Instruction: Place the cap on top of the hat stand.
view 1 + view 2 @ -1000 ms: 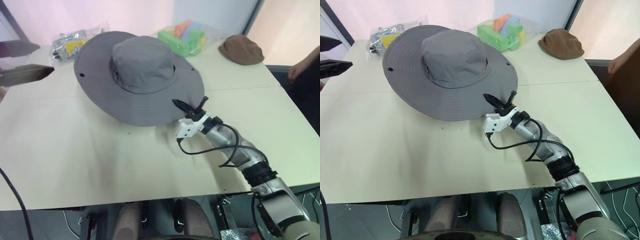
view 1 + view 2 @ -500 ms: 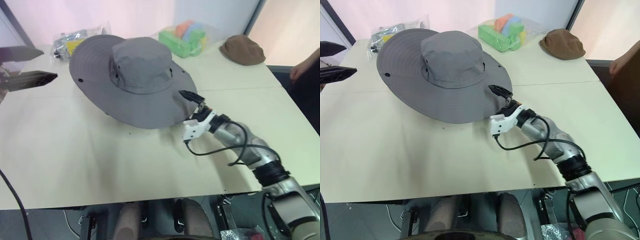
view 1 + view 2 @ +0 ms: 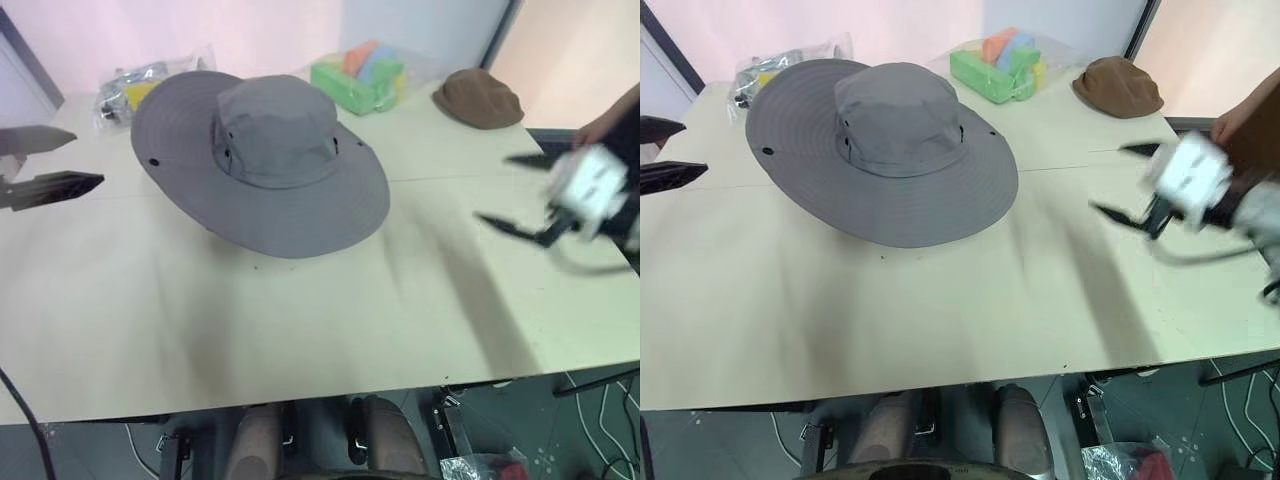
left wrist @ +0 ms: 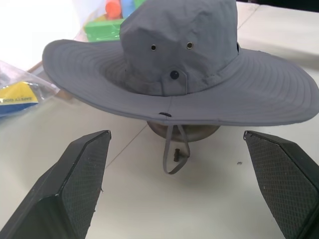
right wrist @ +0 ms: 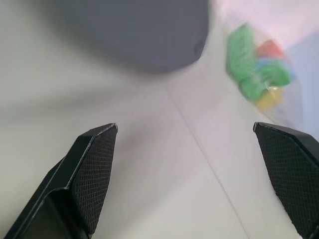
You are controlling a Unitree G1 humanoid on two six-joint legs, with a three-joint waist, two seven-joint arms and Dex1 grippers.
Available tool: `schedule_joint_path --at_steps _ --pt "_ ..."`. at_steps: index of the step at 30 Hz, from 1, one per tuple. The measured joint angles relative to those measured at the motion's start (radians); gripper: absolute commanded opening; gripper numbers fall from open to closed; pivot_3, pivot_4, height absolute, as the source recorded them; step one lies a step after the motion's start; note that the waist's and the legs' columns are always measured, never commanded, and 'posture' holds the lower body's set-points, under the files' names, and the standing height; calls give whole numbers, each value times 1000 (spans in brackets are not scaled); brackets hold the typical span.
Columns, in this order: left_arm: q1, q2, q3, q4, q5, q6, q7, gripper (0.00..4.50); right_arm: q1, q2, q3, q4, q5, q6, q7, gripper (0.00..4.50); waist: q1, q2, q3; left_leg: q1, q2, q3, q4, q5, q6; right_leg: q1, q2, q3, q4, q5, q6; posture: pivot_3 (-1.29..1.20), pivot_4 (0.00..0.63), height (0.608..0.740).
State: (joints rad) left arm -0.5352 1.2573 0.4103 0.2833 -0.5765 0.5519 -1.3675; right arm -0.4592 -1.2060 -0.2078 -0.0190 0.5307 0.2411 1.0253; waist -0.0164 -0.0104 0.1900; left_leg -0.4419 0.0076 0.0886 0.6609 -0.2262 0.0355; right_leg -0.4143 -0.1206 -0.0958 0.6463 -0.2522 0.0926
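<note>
One cap (image 4: 174, 64) (grey) covers stand (image 4: 183, 131).

Hat stand (image 4: 183, 131) mostly hidden under cap (image 3: 262, 160); right pincer (image 3: 528, 195) blurred.

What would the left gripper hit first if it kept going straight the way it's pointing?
Probably the cap: the open left gripper faces its brim, with the hat stand base showing just beneath; bare table lies between.

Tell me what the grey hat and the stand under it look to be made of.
The cap: soft woven fabric, matte; stitched rings on the brim, metal-looking eyelets, a limp cord.
The hat stand: just its dark brown rounded part shows beneath the brim, smooth with a dull sheen; possibly wood, hard to confirm.
</note>
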Motion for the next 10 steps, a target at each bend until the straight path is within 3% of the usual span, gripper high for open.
schedule_joint_path --at_steps 4,10 --pt "-2 0 4 32 2 -15 -3 4500 -183 -55 -4 108 143 231 198 4467 8 -1 0 -3 0 -2 0 -5 -3 -6 -2 -2 -5 0 -6 0 150 734" --pt "-28 0 -3 45 2 -17 -8 4500 -287 -74 88 236 137 370 388 4467 0 0 0 -10 0 2 0 -5 -1 -11 -3 0 -8 3 -5 0 150 734"
